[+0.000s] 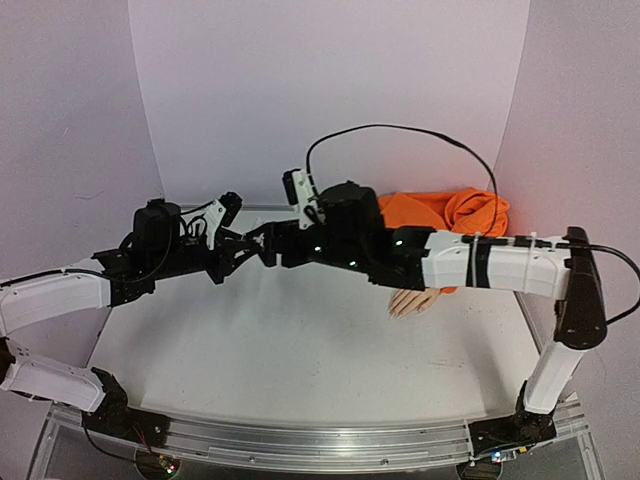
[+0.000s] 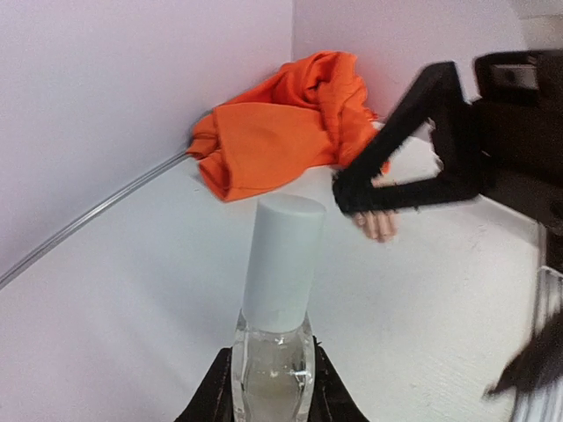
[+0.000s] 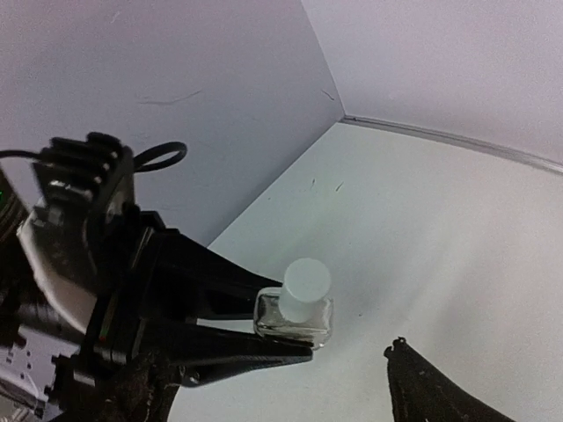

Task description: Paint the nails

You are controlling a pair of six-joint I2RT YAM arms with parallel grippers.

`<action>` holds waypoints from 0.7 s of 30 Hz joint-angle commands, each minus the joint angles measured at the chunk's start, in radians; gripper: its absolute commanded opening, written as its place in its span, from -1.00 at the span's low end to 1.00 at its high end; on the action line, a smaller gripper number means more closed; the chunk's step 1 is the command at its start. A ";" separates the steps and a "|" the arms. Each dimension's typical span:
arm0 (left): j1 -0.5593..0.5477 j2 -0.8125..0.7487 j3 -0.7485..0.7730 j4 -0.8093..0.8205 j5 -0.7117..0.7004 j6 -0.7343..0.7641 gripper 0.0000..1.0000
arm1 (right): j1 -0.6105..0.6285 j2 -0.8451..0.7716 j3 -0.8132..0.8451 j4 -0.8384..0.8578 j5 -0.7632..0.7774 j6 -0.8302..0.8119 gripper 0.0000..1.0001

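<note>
Over the white table (image 1: 300, 350), left jaws clamped on clear bottle (image 2: 277, 308), right jaws apart.

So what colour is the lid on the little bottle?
White. The cap on the clear bottle shows best in the left wrist view.

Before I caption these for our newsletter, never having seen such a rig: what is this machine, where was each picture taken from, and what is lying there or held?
A left robot arm and a right robot arm are bolted at the near edge of a white table. One picture looks down from above and behind; the other two come from a camera on each wrist. On the table lies a pale mannequin hand in an orange sleeve. The left end effector grips a small clear bottle with a white cap. The right end effector looks open and empty.
</note>
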 commanded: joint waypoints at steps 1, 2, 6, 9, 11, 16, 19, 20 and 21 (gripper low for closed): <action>0.029 0.063 0.124 0.053 0.381 -0.114 -1.00 | -0.163 -0.211 -0.154 0.036 -0.391 -0.195 0.80; 0.032 0.084 0.143 0.053 0.463 -0.140 -1.00 | -0.198 -0.237 -0.193 0.051 -0.469 -0.210 0.80; 0.033 0.159 0.197 0.056 0.705 -0.175 -1.00 | -0.301 -0.300 -0.298 0.114 -0.737 -0.234 0.89; 0.032 0.194 0.204 0.061 0.751 -0.171 -1.00 | -0.323 -0.290 -0.293 0.124 -0.870 -0.264 0.88; 0.032 0.204 0.207 0.066 0.772 -0.167 -1.00 | -0.325 -0.262 -0.279 0.146 -0.933 -0.267 0.82; 0.028 0.244 0.219 0.071 0.827 -0.176 -1.00 | -0.325 -0.179 -0.226 0.222 -1.020 -0.245 0.55; 0.023 0.251 0.219 0.074 0.837 -0.174 -1.00 | -0.325 -0.133 -0.176 0.224 -1.059 -0.239 0.31; 0.021 0.251 0.221 0.074 0.839 -0.175 -1.00 | -0.325 -0.119 -0.165 0.230 -1.079 -0.234 0.26; 0.020 0.254 0.220 0.074 0.841 -0.175 -1.00 | -0.325 -0.106 -0.156 0.237 -1.093 -0.228 0.20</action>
